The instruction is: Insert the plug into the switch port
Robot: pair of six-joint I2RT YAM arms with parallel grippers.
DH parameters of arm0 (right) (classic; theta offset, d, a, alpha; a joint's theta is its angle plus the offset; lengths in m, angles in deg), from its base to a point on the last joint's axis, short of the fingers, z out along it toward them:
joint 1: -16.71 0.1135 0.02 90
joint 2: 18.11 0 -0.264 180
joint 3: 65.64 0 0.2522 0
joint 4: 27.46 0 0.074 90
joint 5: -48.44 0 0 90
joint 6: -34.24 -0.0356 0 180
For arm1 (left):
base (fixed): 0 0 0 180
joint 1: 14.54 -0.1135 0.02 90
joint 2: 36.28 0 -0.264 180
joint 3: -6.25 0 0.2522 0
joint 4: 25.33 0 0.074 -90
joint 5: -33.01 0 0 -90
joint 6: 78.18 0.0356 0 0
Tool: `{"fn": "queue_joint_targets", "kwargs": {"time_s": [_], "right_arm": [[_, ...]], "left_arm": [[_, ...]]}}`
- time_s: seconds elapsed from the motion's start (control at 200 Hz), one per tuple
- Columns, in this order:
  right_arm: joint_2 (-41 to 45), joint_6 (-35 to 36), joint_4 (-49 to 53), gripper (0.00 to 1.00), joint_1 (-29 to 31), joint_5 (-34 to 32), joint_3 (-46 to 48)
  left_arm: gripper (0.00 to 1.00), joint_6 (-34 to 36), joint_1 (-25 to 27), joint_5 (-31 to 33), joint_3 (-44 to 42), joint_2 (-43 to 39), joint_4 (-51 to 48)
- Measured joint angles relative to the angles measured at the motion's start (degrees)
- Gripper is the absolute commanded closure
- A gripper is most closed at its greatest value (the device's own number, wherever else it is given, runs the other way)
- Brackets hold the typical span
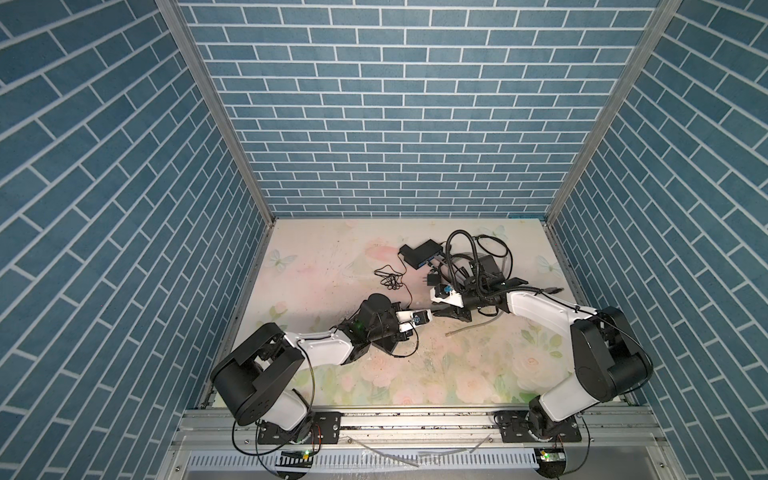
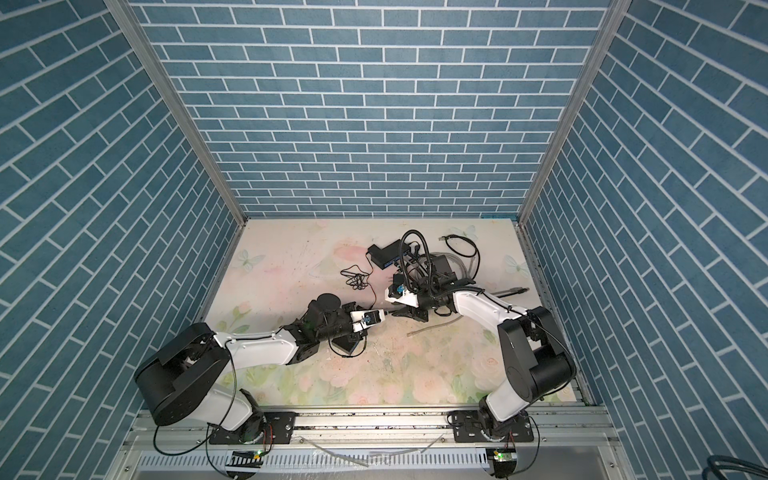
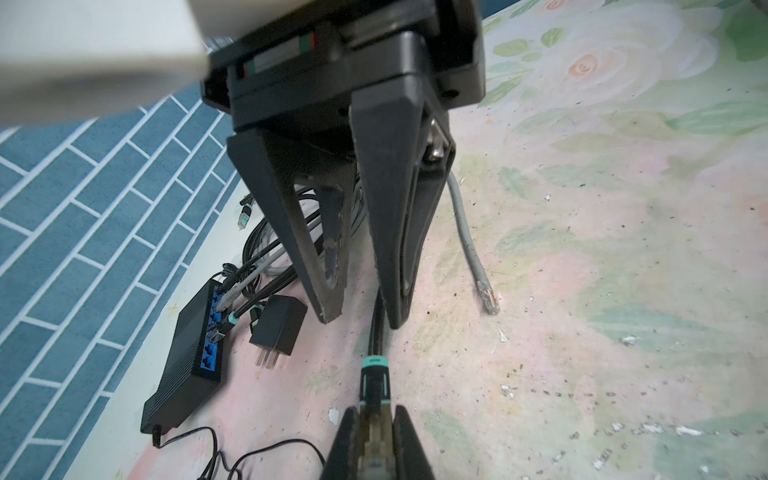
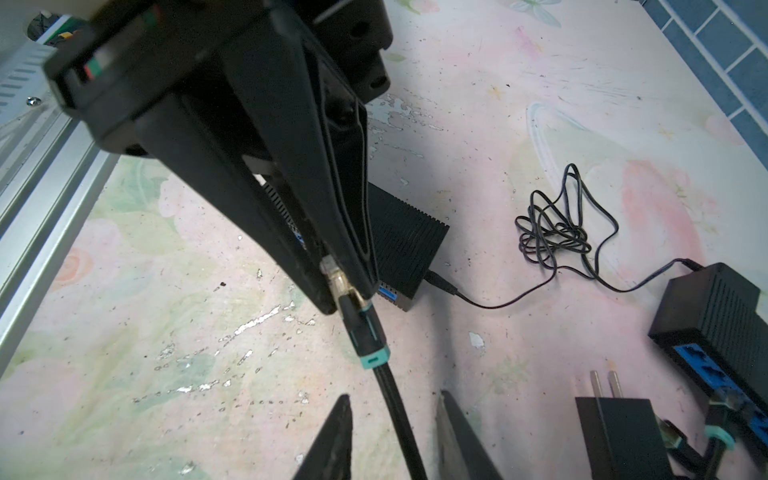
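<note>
**Clamped in the left gripper (image 3: 374, 415), well short of the switch (image 1: 419, 252)**

Pinched by its clear head between the closed jaws there: the plug (image 3: 374, 436), teal boot (image 3: 375, 374) poking out past the tips. Same clamp from the right wrist, with the plug wedged at the very tips.

Facing it tip to tip, near the middle of the surface (image 1: 324, 257): the right gripper (image 4: 395, 398), jaws apart, grasping nothing. Straddles the black cable (image 4: 399, 428) trailing from the boot, clear of both fingers (image 4: 330, 440) in the right wrist view.

Look farther back and right of centre for the switch, well apart from the plug. Blue ports (image 3: 207, 353) along its near side, some filled by other plugs (image 3: 230, 297), several bare. Just beside that port side, a black adapter (image 3: 276, 324) with two prongs. Near-left of the switch, a tangled thin cord (image 1: 390, 280). Close to the right gripper, on its near side, a loose grey cable (image 3: 468, 237) flat on the surface, end free. Behind the left gripper in the right wrist view, a ribbed black box (image 4: 409, 237) on the surface, with the cord plugged into its end.
</note>
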Motion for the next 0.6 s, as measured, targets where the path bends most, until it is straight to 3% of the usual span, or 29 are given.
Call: {"fn": "queue_joint_targets", "kwargs": {"time_s": [0.41,0.6], "right_arm": [[-2.51,0.52,-2.69,0.67,2.54,2.38,0.0],[-2.69,0.7,-2.91,0.85,3.5,2.73,0.0]], "left_arm": [[1.0,0.04,0.2,-1.09,-0.39,-0.37,1.75],[1.0,0.04,0.28,-1.2,-0.42,-0.37,2.12]]}}
